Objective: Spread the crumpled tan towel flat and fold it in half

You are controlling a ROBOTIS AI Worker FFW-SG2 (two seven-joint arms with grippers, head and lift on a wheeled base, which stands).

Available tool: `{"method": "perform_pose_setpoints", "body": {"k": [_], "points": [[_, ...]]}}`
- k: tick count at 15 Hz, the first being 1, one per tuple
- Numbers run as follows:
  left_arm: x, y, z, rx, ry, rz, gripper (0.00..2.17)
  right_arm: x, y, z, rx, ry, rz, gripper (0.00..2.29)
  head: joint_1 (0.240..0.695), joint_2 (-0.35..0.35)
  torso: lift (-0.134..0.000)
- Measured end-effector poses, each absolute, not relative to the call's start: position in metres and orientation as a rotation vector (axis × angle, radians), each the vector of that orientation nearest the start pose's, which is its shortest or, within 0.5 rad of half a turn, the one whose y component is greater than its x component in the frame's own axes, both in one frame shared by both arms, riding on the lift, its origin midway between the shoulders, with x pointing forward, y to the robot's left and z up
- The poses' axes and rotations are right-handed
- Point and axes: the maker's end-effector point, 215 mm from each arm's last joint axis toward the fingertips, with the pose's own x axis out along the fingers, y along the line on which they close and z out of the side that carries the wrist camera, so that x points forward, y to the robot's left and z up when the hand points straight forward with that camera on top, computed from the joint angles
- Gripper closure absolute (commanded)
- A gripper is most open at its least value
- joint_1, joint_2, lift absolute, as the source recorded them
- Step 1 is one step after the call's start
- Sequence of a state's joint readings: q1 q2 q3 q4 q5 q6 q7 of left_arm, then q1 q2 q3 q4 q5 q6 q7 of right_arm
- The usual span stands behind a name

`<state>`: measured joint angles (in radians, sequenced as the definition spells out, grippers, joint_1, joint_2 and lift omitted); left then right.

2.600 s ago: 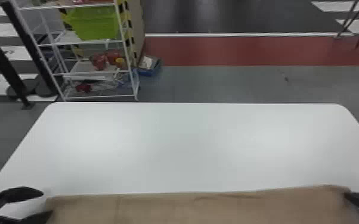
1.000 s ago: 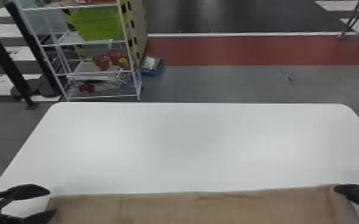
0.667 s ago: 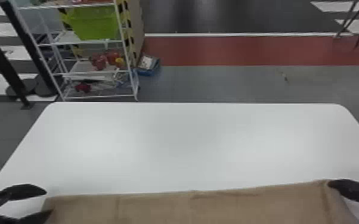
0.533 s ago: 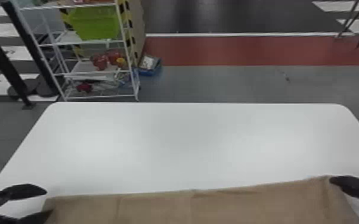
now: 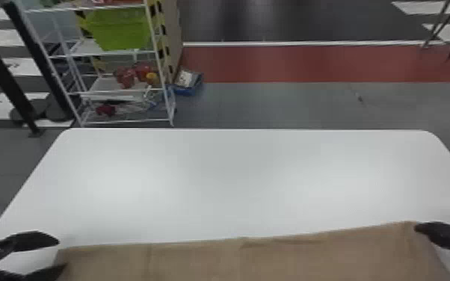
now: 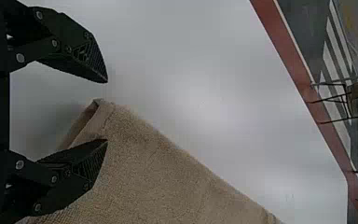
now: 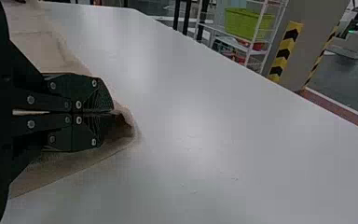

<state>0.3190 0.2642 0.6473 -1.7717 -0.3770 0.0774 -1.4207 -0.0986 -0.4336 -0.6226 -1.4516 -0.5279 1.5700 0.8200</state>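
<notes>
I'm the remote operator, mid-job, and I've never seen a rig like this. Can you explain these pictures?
The machine is a robot with two black arms, each ending in a two-fingered claw. The widest view looks forward and down from its head, so its left arm shows on the left. The other two come from cameras on the wrists, the left one turned on its side and the right one just tilted, each with that arm's own fingers coming in from the left edge.

On the white table is the tan towel, spread across the near part with a few creases. The right claw is closed on one corner. The left claw is open by another corner, gripping nothing.
</notes>
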Motion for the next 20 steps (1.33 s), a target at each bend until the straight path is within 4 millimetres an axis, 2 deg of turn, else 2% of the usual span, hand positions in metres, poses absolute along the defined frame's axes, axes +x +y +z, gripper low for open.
{"method": "perform_pose_setpoints", "body": {"k": [5,9,15,20], "points": [[0.339,0.423,-0.439,0.452,0.660,-0.783,0.52,0.440,-0.406,-0.423,1.055,0.818,0.348,1.41,0.695,0.026,-0.123],[0.339,0.423,-0.439,0.454,0.657,-0.788,0.52,0.462,-0.409,-0.420,1.053,0.744,0.353,1.41,0.695,0.019,-0.123],[0.341,0.421,-0.434,0.447,0.634,-0.787,0.52,0.470,-0.401,-0.409,1.063,0.714,0.393,1.41,0.695,0.028,-0.123],[0.347,0.415,-0.430,0.442,0.609,-0.792,0.51,0.480,-0.409,-0.434,0.943,0.740,0.333,1.40,0.695,0.013,-0.123]]}}
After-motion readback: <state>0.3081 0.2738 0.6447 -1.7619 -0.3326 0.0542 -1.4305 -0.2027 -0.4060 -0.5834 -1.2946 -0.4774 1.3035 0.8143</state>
